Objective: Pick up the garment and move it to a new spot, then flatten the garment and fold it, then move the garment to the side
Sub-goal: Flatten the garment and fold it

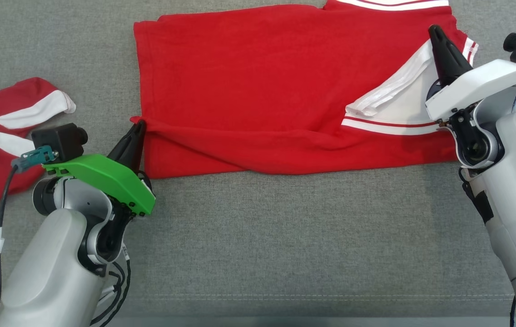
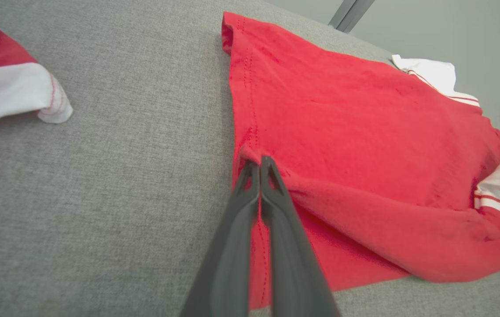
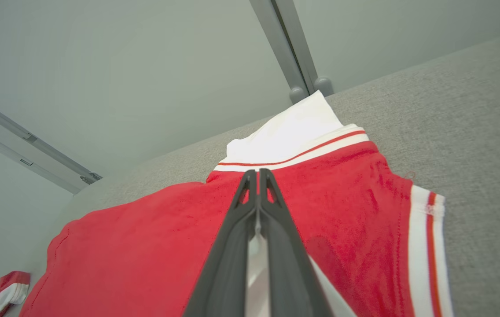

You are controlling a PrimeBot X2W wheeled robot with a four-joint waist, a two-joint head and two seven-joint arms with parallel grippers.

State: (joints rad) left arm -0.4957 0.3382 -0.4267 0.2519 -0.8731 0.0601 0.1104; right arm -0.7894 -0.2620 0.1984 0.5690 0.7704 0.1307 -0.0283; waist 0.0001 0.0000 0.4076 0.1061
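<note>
Evidently the garment (image 1: 258, 77) has been laid out on the grey cushion (image 1: 285, 236) and mostly flattened, and the fold looks to be under way: a soft ridge runs across the garment's near part, from its left edge towards its right end. Finishing the fold and shifting the garment aside are not yet done, as far as I can judge.

The left gripper (image 1: 137, 129) sits at the garment's left hem, fingers pressed together and pinching that red edge. The right gripper (image 1: 435, 34) is over the garment's right end, fingers likewise together. It seems to nip the white-trimmed flap there, though the hold itself is hard to see. A second red-and-white cloth (image 1: 8, 118) lies well to the left of the garment.
</note>
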